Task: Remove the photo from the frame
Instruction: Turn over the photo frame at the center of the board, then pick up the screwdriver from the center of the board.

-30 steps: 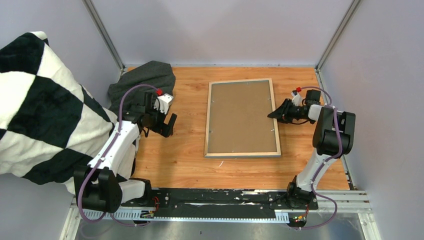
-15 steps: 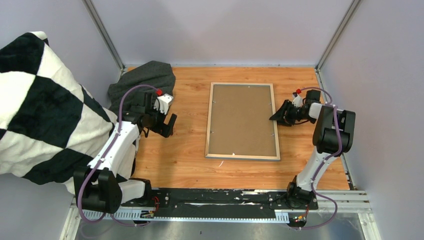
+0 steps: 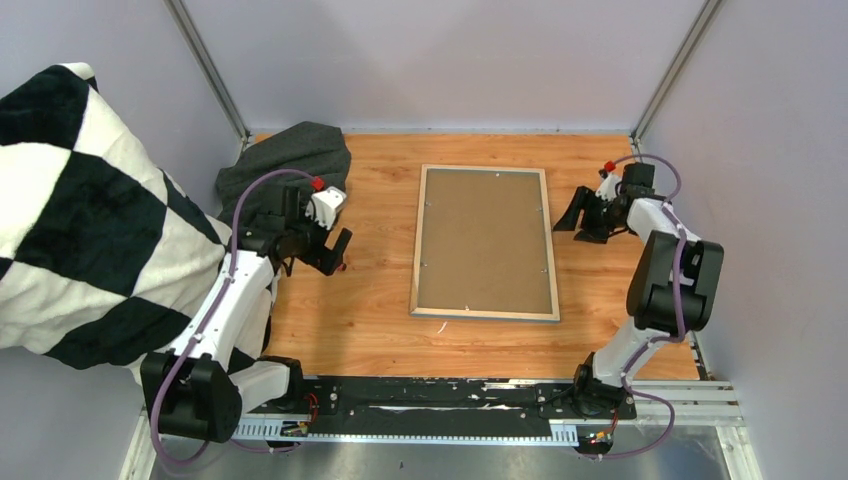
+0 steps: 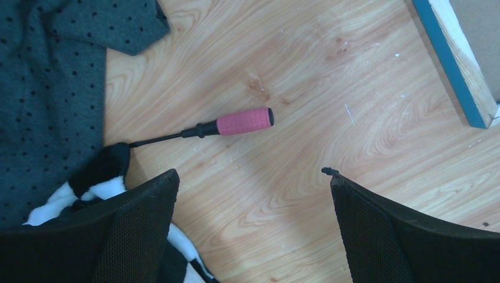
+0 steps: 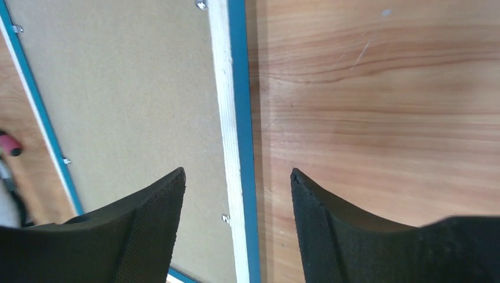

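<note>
The frame lies face down on the tabletop. Its long axis runs straight away from the arm bases, brown backing board up, so the photo is hidden from you. Your left gripper, jaws wide and empty, hangs well off to the frame's left, over a red-handled screwdriver. Slightly farther out, your right gripper, jaws also wide, sits just beside the right long rail. This arm is nearer, and the frame lies to its left.
</note>
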`<state>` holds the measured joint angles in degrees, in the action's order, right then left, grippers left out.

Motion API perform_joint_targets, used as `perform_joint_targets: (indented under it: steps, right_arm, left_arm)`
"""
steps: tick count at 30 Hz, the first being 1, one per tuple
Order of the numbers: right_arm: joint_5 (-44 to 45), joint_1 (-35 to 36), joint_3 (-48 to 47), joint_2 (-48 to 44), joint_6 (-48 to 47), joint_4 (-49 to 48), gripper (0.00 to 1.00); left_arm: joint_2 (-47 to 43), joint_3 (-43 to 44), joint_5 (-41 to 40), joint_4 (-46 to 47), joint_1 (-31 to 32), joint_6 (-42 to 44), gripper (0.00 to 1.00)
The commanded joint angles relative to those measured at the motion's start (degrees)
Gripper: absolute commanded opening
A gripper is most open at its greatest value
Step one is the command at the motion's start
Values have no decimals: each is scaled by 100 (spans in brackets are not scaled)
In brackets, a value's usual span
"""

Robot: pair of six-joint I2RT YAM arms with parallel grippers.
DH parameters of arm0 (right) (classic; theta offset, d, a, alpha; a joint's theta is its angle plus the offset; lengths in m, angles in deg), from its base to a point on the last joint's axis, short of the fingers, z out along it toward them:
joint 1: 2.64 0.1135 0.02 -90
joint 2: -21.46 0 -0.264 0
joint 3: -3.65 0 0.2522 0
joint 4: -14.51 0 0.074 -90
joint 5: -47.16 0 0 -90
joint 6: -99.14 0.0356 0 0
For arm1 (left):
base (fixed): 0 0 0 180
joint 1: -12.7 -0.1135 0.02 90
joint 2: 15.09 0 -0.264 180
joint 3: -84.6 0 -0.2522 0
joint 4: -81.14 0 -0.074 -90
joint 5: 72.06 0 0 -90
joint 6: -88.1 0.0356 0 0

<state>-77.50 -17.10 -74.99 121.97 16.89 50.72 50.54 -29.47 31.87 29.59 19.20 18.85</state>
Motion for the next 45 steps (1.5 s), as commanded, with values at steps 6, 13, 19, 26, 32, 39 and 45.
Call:
perform_joint_targets:
  steps: [6,13,19,26,32,39,45]
  right_arm:
    - [1817,1368,-631,-1976,-1495,1295,73]
    - [941,2709,-821,-3123,-2197,1656,78]
    - [-209,2790,-407,-3563,-2628,1697,78]
    - [-93,2791,-104,-3573,-2689,1761,77]
    - [15,2791,-90,-3733,-2764,1884,77]
    - [87,2791,129,-4046,-2867,1988,77]
    - [60,2795,167,-4410,-2901,2065,78]
  left_arm:
    - [-131,-144,-654,-37,-22,1893,100]
    - [298,-213,-673,-111,-17,3788,100]
    - [1082,-111,-722,-189,-4,4876,91]
    - [2022,240,-739,-183,26,5401,81]
    - [2676,658,-725,-172,80,5347,72]
    - [3090,782,-747,-171,202,5378,65]
    - [3206,617,-777,-167,389,5502,56]
